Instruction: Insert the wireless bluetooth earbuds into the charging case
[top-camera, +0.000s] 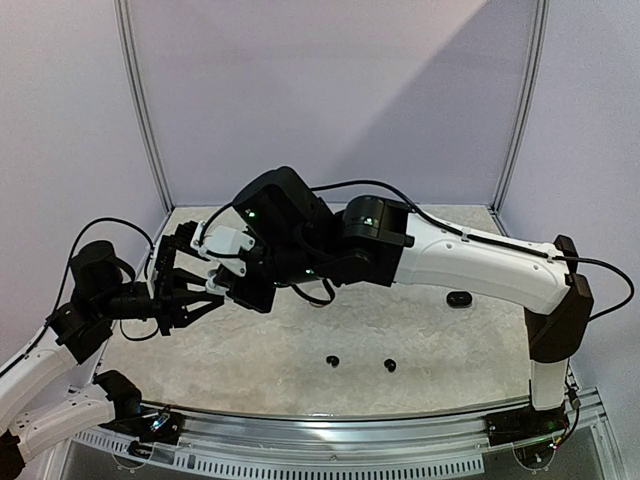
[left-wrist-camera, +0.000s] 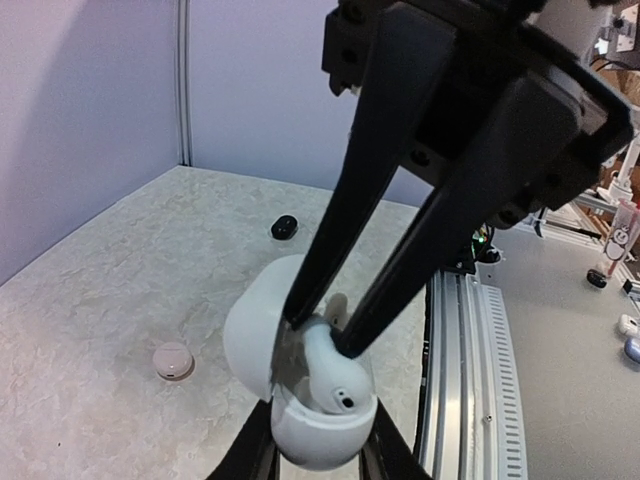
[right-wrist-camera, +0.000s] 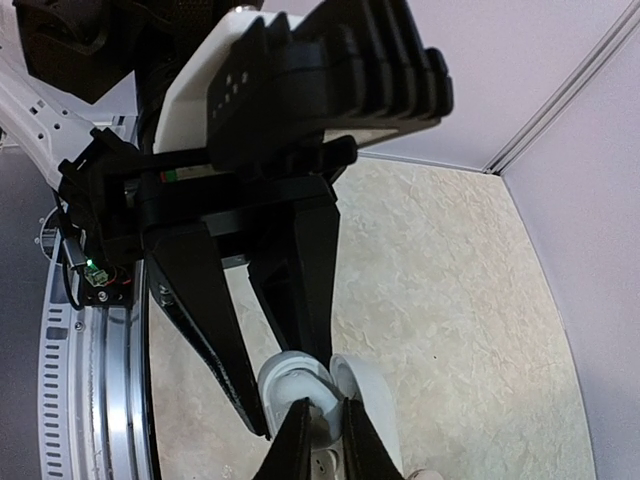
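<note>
My left gripper (left-wrist-camera: 320, 452) is shut on the base of an open white charging case (left-wrist-camera: 315, 430), holding it above the table with the lid (left-wrist-camera: 250, 330) tipped back. My right gripper (left-wrist-camera: 320, 335) comes down from above, shut on a white earbud (left-wrist-camera: 335, 378) whose lower end sits in the case's well. The right wrist view shows the same: my right gripper (right-wrist-camera: 325, 440) pinches the earbud (right-wrist-camera: 322, 462) over the case (right-wrist-camera: 285, 372). In the top view both grippers meet at the left (top-camera: 200, 298) and the case is partly hidden. Two black earbuds (top-camera: 332, 360) (top-camera: 390, 365) lie on the table.
A closed black case (top-camera: 460, 298) lies at the right of the table, also in the left wrist view (left-wrist-camera: 285, 227). A small pale pink case (left-wrist-camera: 173, 360) lies on the table below the held case. The rail runs along the near edge (left-wrist-camera: 470, 380).
</note>
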